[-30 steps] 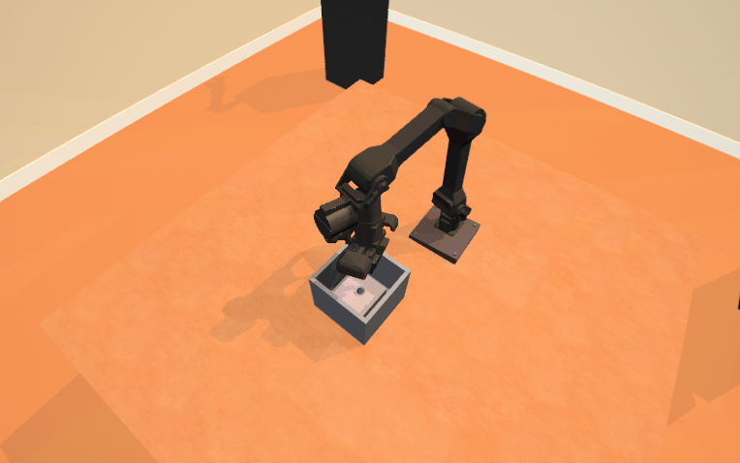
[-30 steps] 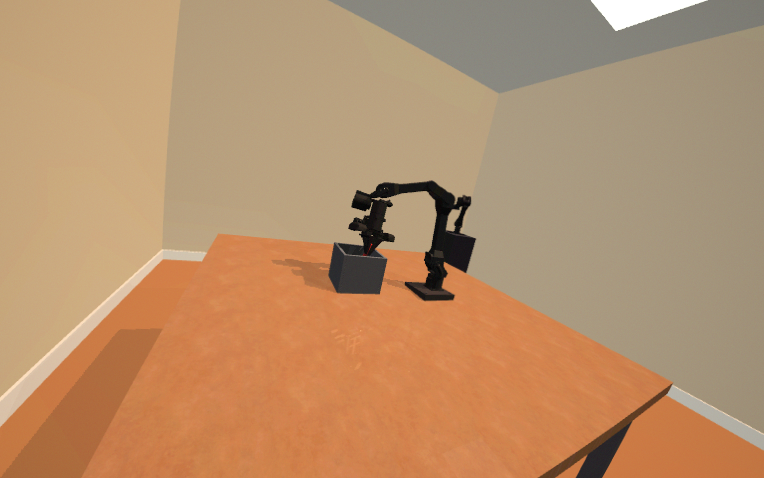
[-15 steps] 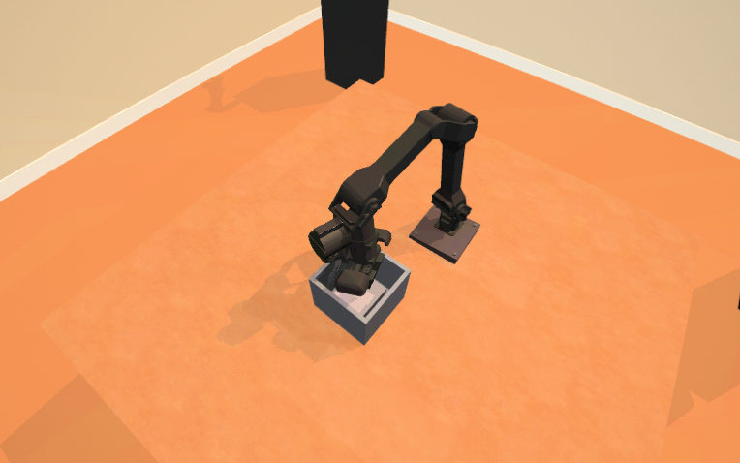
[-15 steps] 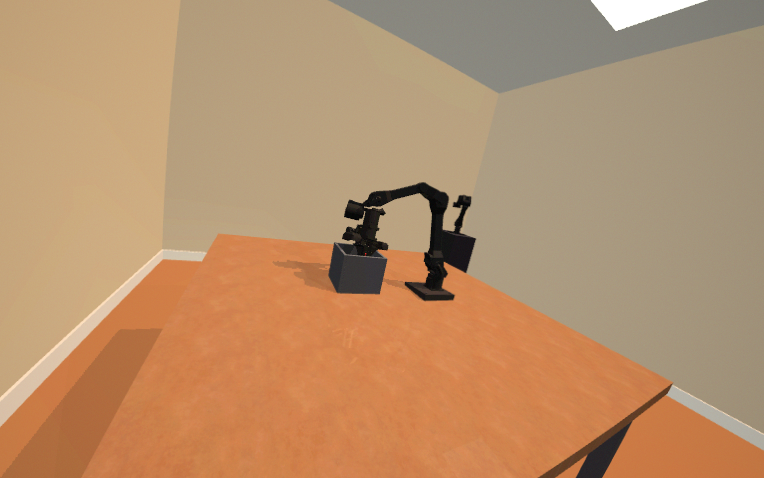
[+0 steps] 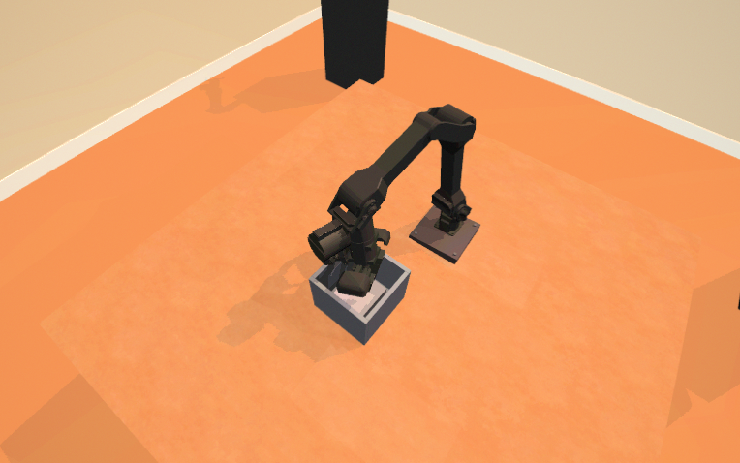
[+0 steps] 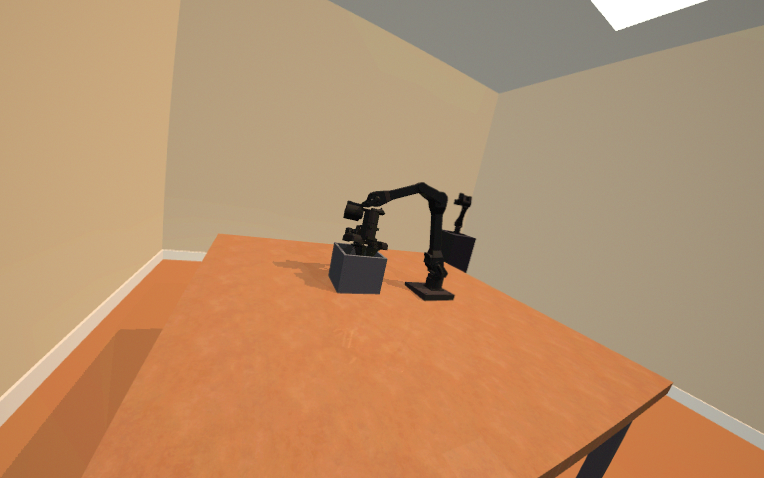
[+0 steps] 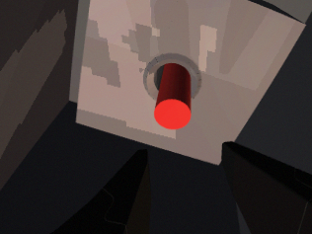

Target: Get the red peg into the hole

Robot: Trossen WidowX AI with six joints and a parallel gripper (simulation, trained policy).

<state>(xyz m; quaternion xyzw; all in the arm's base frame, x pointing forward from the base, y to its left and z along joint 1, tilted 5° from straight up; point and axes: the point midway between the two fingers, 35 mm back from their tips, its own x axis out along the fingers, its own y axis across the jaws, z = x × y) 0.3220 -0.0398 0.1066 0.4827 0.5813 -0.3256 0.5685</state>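
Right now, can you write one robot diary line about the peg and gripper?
red peg: standing in plate hole, full depth unclear | gripper: open, peg free

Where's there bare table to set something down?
Tabletop shows bare on the far side of the box from the arm's base plate. Crowded: inside the box, with gripper and red peg.
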